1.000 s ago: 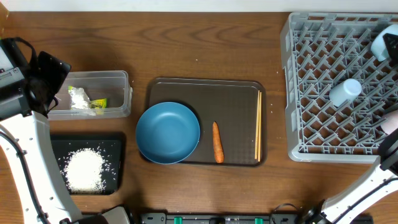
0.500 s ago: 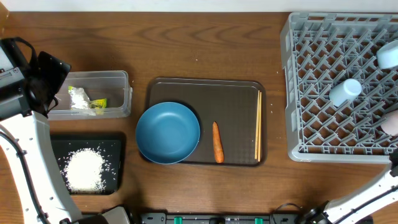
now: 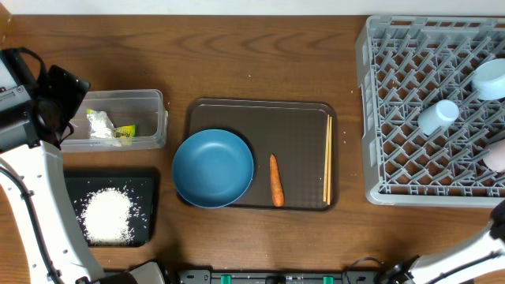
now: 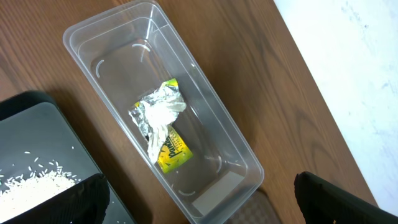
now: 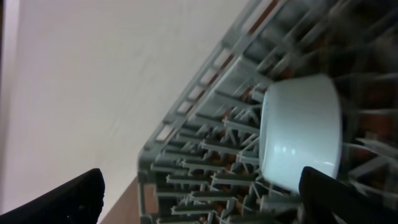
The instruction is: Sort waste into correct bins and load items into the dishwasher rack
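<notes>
The grey dishwasher rack (image 3: 394, 118) holds a small light-blue bowl (image 3: 491, 79) and a pale cup (image 3: 438, 117). In the right wrist view that bowl (image 5: 301, 130) lies on its side among the pegs, and my right gripper (image 5: 202, 199) is open with the bowl beside its right finger. A dark-blue bowl (image 3: 213, 168), a carrot (image 3: 276, 180) and chopsticks (image 3: 327, 159) lie on the brown tray (image 3: 260, 114). The clear tub (image 3: 150, 96) holds the wrapper (image 3: 106, 128), and rice (image 3: 106, 215) lies in the black tray (image 3: 146, 189). My left gripper (image 4: 199, 208) hangs open above the tub (image 4: 124, 68).
A second pale cup (image 3: 495, 155) shows at the rack's right edge. The left arm (image 3: 39, 158) runs down the table's left side over the black tray. Part of the right arm (image 3: 465, 244) shows at the lower right.
The right gripper has opened and let go of the light-blue bowl, which slid a little toward the rack's middle. The left arm has not moved.
</notes>
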Controlling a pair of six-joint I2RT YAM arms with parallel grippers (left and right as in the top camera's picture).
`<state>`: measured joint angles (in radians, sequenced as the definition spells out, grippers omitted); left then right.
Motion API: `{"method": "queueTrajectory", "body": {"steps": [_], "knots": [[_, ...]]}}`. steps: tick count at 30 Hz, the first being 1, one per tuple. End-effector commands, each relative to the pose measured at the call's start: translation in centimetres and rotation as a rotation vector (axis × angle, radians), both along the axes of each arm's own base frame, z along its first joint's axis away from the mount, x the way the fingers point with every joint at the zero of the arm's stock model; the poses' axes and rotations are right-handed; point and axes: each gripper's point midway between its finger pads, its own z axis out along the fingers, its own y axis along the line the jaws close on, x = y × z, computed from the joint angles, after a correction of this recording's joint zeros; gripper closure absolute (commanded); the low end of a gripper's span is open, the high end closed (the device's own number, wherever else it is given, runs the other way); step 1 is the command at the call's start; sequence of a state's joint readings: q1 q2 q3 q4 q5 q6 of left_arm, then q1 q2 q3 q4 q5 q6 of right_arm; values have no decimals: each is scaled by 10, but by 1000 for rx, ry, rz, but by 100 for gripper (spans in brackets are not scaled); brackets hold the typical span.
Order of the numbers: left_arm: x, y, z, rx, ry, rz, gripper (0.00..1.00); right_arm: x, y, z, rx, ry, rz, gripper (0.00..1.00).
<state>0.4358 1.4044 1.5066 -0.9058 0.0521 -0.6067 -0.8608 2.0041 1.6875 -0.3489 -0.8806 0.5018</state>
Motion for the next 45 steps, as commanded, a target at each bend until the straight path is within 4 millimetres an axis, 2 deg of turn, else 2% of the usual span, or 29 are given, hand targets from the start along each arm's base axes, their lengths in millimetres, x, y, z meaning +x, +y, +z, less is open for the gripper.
{"method": "queueTrajectory", "body": {"steps": [1, 3, 4, 5, 6, 7, 9, 12, 15, 17, 19, 24, 28, 31, 35, 39, 45], "knots": [[-1, 2, -1, 2, 4, 15, 2, -31, -8, 88, -228, 11, -225, 1], [-1, 2, -1, 2, 4, 15, 2, -46, 3, 119, -298, 18, -297, 1], [-1, 2, -1, 2, 4, 15, 2, -50, 14, 137, -325, -3, -300, 1], [-1, 2, -1, 2, 4, 15, 2, -53, 29, 156, -348, -40, -280, 1], [-1, 2, -1, 2, 4, 15, 2, -58, 56, 179, -364, -86, -230, 1], [-1, 2, -1, 2, 4, 15, 2, -61, 69, 187, -363, -100, -207, 1], [-1, 2, -1, 2, 4, 15, 2, -67, 111, 210, -365, -155, -122, 1], [-1, 2, -1, 2, 4, 15, 2, -71, 178, 228, -348, -202, 28, 1], [-1, 2, -1, 2, 4, 15, 2, -68, 235, 223, -336, -192, 173, 1], [-1, 2, -1, 2, 4, 15, 2, -65, 280, 208, -343, -156, 304, 1], [-1, 2, -1, 2, 4, 15, 2, -63, 313, 183, -362, -65, 374, 1], [-1, 2, -1, 2, 4, 15, 2, -65, 373, 106, -539, 249, 433, 1], [-1, 2, -1, 2, 4, 15, 2, -69, 412, 47, -650, 466, 461, 1], [-1, 2, -1, 2, 4, 15, 2, -70, 426, 6, -705, 607, 449, 1], [-1, 2, -1, 2, 4, 15, 2, -66, 457, -47, -691, 723, 544, 1], [-1, 2, -1, 2, 4, 15, 2, -70, 468, -97, -660, 869, 572, 8], [-1, 2, -1, 2, 4, 15, 2, -86, 480, -147, -615, 1026, 656, 11]]}}
